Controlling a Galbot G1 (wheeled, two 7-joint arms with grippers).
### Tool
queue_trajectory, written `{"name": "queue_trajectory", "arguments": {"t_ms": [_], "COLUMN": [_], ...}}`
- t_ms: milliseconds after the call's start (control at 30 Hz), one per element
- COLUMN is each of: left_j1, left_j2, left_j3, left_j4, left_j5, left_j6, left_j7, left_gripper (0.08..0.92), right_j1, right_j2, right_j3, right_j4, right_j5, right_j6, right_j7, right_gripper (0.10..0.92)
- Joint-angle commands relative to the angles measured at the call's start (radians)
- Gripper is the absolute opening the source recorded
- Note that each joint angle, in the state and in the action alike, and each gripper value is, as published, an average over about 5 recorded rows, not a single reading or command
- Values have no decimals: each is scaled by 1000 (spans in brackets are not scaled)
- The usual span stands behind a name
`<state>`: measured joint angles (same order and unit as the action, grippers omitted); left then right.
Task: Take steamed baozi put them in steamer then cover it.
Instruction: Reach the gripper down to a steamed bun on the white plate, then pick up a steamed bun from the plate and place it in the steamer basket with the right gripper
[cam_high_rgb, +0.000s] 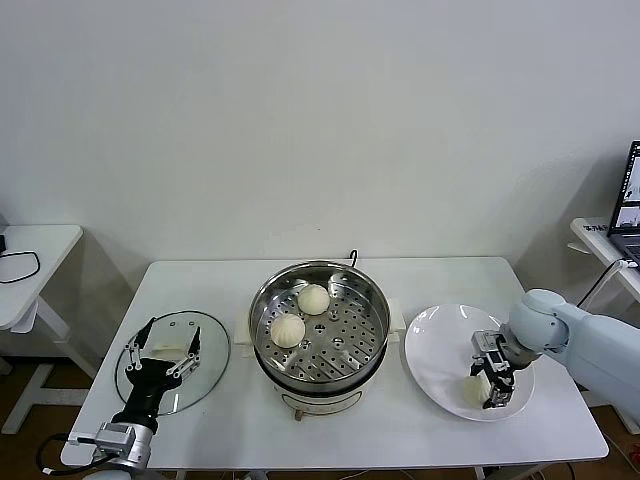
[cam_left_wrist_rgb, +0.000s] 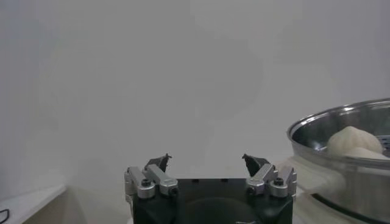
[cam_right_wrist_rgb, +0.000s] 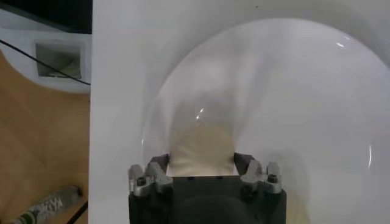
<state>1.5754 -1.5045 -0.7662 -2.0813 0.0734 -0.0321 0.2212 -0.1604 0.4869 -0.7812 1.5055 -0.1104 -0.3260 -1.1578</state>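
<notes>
The steamer (cam_high_rgb: 262, 322) stands at the table's middle with two baozi (cam_high_rgb: 313, 298) (cam_high_rgb: 288, 329) on its perforated tray. My right gripper (cam_high_rgb: 490, 385) is down on the white plate (cam_high_rgb: 435, 350), starting to close around a third baozi (cam_high_rgb: 474, 391); in the right wrist view that baozi (cam_right_wrist_rgb: 201, 146) is between the fingers of the gripper (cam_right_wrist_rgb: 201, 159). My left gripper (cam_high_rgb: 162, 345) is open and empty high above the glass cover (cam_high_rgb: 212, 350), which lies flat left of the steamer. The left wrist view shows its open gripper (cam_left_wrist_rgb: 207, 159), the steamer (cam_left_wrist_rgb: 341, 122) and a baozi (cam_left_wrist_rgb: 353, 140).
A small white table (cam_high_rgb: 30, 250) with a black cable stands at the far left. A laptop (cam_high_rgb: 630, 210) sits on another table at the far right. The plate (cam_right_wrist_rgb: 292, 91) lies close to the table's right edge, with floor beyond.
</notes>
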Motion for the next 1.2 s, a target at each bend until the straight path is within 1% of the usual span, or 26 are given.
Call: {"name": "queue_trajectory", "arguments": {"t_ms": [33, 233, 367, 500, 567, 667, 800, 900, 1000, 1200], "left_j1": [0, 2, 2, -1, -1, 0, -1, -1, -1, 0], "left_j2": [1, 3, 5, 7, 8, 11, 13, 12, 10, 9], "left_j3": [1, 3, 12, 22, 23, 21, 17, 16, 15, 7], "left_j4": [-6, -12, -15, 0, 3, 2, -5, -8, -9, -2], "left_j5": [1, 2, 5, 16, 18, 19, 18, 18, 17, 16], "left_j6": [1, 3, 4, 2, 1, 2, 6, 7, 7, 6], "left_j7": [0, -2, -3, -3, -3, -3, -4, -4, -5, -3], "left_gripper": [823, 823, 823, 823, 823, 823, 823, 823, 823, 823], "right_j1": [-10, 141, 316, 551, 665, 822, 939, 977, 993, 987], "right_j2": [-1, -43, -54, -20, 6, 60, 141, 201, 265, 391], "right_j3": [16, -62, -111, -224, -295, -387, -472, -498, -517, -548], "right_j4": [1, 31, 43, 70, 86, 105, 126, 145, 162, 186], "right_j5": [1, 85, 125, 157, 175, 175, 164, 153, 109, 40], "right_j6": [4, -1, 4, 40, 77, 176, 321, 397, 473, 600], "right_j7": [2, -12, -40, -66, -74, -77, -78, -76, -71, -22], "right_gripper": [680, 679, 679, 679, 679, 679, 677, 671, 664, 662]}}
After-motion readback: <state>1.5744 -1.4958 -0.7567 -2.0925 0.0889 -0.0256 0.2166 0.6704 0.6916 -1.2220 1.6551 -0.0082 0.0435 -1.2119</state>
